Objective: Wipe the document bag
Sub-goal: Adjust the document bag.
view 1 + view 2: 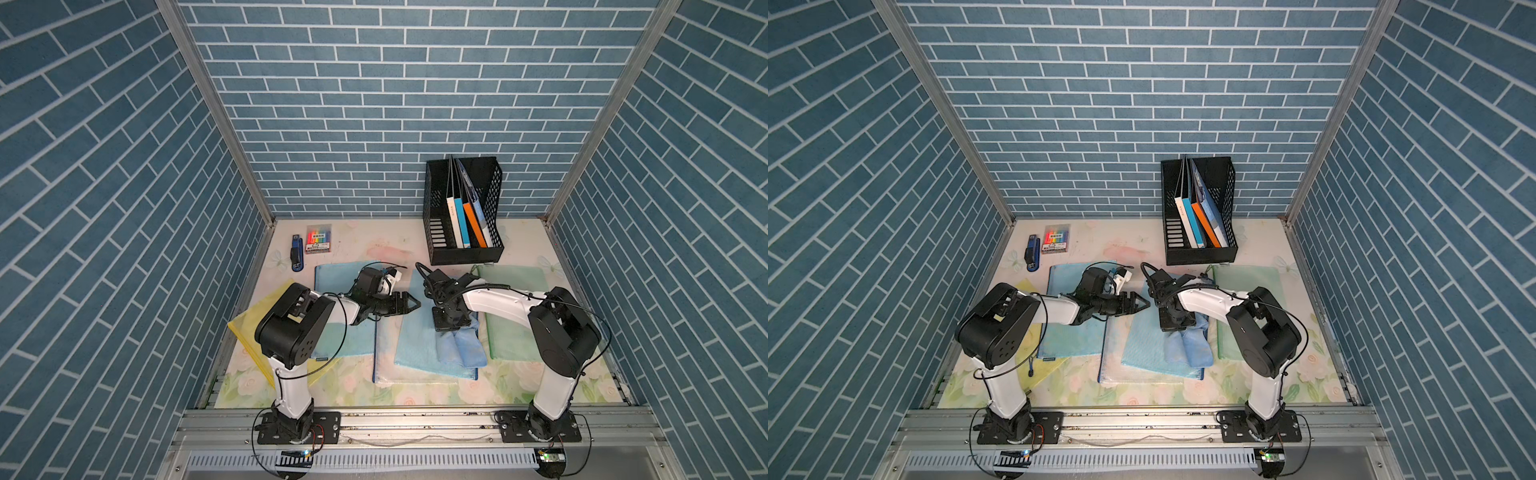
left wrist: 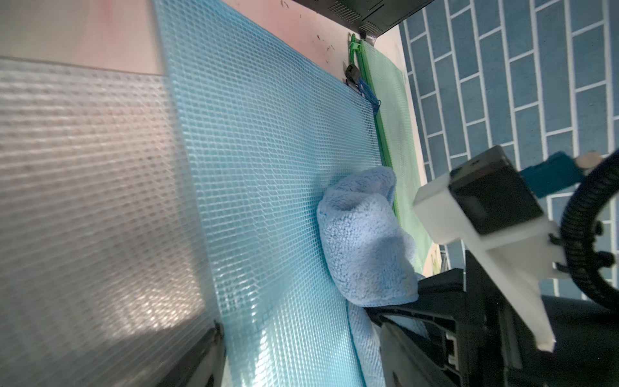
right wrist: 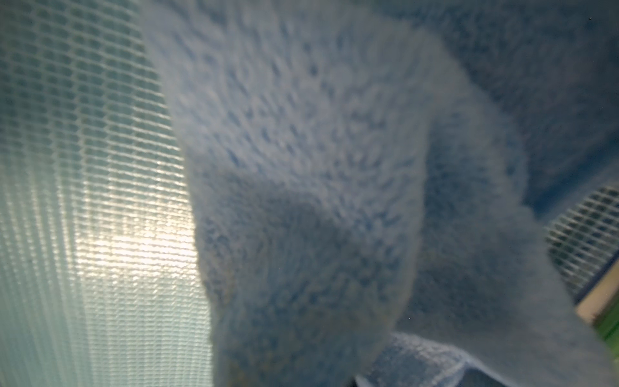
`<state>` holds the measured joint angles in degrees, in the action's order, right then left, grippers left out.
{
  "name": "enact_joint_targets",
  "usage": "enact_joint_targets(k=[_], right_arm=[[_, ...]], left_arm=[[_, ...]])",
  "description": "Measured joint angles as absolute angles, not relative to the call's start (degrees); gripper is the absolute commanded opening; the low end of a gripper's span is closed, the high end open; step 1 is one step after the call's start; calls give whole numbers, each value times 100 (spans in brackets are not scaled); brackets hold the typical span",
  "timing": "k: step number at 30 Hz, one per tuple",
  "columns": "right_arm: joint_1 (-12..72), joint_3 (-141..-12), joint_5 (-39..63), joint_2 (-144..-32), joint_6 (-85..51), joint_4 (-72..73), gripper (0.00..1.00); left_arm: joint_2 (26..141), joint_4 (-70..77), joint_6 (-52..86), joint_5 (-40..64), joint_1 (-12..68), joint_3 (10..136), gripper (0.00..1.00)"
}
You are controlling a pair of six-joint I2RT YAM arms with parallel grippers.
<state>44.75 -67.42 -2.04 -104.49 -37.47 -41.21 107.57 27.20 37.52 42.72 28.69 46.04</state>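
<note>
Your right pincer (image 1: pixel 448 326) clamps the fleecy cloth (image 1: pixel 461 349) on the mesh document bag (image 1: pixel 413 347); left pincer (image 1: pixel 414 306) gapes; wrist views alone show weave.

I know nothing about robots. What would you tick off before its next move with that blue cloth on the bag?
1. Grip: right claw shut on the cloth: ok.
2. Contact: cloth lies on the blue document bag: ok.
3. Other arm: left claw open, empty: ok.
4. Hold-down: left claw pressing the bag: cannot tell.
5. Path: bare mesh beside the cloth free of objects: ok.
6. Dirt on the bag: cannot tell.
</note>
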Motion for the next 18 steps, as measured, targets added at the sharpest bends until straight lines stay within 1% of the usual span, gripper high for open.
enact_joint_targets(k=[4, 7, 13, 15, 17, 18], right_arm=[[4473, -6742, -167, -10488, -3747, -4093, 0], [4473, -6742, -158, -10495, -3750, -4086, 0], [4473, -6744, -152, -10499, -3747, -4086, 0], [4473, -6744, -152, -10499, -3747, -4086, 0], [4473, -6744, -154, -10499, -3747, -4088, 0], [4473, -6744, -154, -10499, -3747, -4088, 0]], left_arm=[[10833, 3341, 4281, 4517, 2904, 4359, 74], [10860, 3645, 4624, 4650, 2923, 4224, 66], [10862, 3787, 4775, 4716, 2932, 4217, 37], [10862, 3658, 4668, 4661, 2934, 4239, 30], [10862, 3527, 4563, 4626, 2934, 4263, 26], [10862, 3452, 4528, 4606, 2934, 4278, 22]])
